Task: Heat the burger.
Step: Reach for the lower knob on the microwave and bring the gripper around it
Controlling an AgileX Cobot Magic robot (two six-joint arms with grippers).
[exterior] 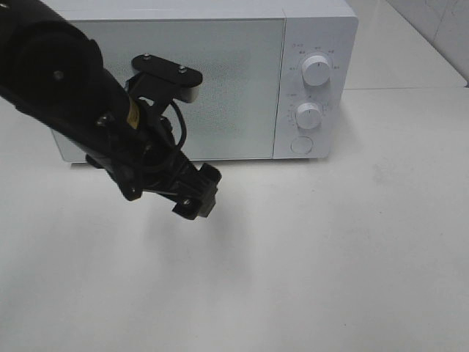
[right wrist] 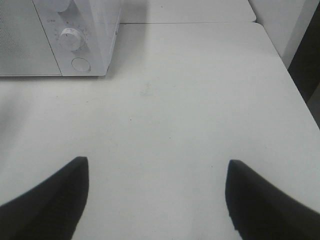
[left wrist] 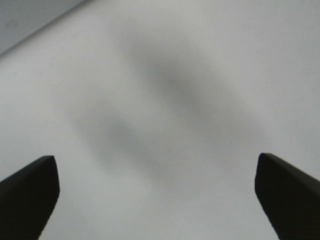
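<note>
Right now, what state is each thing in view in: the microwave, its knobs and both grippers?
Microwave door, closed.
Upper knob, setting too small to read.
Lower knob, setting too small to read.
Left gripper, open, holding nothing.
Right gripper, open, holding nothing.
Burger, not in view in any camera.

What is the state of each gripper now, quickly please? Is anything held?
Left gripper: open, holding nothing.
Right gripper: open, holding nothing.
</note>
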